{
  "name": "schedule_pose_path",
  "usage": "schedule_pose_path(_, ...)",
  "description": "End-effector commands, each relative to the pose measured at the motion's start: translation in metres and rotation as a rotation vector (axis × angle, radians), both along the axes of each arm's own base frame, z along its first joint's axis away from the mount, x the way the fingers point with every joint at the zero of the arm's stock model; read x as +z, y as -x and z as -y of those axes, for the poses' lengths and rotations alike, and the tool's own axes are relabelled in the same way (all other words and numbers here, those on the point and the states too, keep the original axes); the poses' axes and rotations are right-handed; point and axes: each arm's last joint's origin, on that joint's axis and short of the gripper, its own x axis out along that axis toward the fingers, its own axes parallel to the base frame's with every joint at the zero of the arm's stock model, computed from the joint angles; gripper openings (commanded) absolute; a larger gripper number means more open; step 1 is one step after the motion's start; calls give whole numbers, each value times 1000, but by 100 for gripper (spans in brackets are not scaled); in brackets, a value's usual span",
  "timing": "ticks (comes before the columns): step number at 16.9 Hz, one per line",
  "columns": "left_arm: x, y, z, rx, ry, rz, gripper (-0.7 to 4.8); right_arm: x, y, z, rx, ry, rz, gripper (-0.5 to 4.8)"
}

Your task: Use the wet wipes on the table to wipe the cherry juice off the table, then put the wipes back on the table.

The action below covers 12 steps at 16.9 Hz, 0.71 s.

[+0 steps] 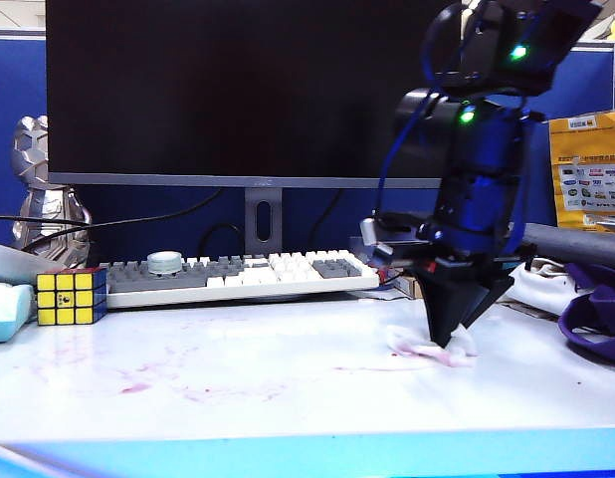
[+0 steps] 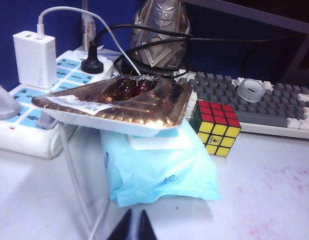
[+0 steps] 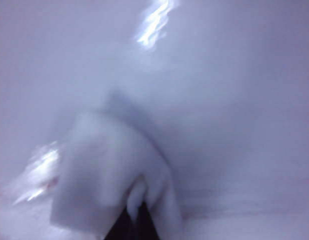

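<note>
1. The right gripper (image 1: 449, 344) points straight down at the right-hand part of the worktop (image 1: 288, 398), its jaws closed on the wet wipe (image 1: 432, 349).
2. The wet wipe is a crumpled white sheet with a pink tinge, pressed against the worktop under the gripper tip.
3. In the right wrist view the wipe (image 3: 114, 170) bunches around the dark tip of the right gripper (image 3: 132, 222); the picture is blurred.
4. Cherry juice (image 1: 138, 383) lies in faint reddish-pink smears across the left and middle of the worktop, with a thin streak (image 1: 372, 369) running toward the wipe.
5. The left gripper (image 2: 133, 227) is seen only in its own wrist view, jaws closed and empty, hovering above the worktop near a light blue packet (image 2: 159, 170).
6. A foil tray (image 2: 119, 102) rests on that packet, a puzzle cube (image 2: 215, 127) stands just beside it, and a keyboard (image 2: 264, 102) lies behind.
7. A power strip (image 2: 29, 105) with a white charger (image 2: 35, 57) sits next to the tray.
</note>
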Motion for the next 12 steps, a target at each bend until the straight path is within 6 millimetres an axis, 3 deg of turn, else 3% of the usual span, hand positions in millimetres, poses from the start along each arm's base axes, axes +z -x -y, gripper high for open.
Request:
schedule_pose_path(1,1,0,0,-3,-4,8,28,-14,0,1,-29,26,-51,-1)
schedule_pose_path(3,1,0,0,-3,-4,8,28,-14,10,-14,93,-149,-167,-1)
schedule_pose_path(8,1,0,0,-3,-4,8,28,-14,48,-65,342,-157,-226,-1)
schedule_pose_path(10,1,0,0,-3,-4,8,28,-16,50,-63,252,11,-167,-1)
schedule_pose_path(12,1,0,0,-3,-4,8,28,-17,39,-42,116,136,-133,-1)
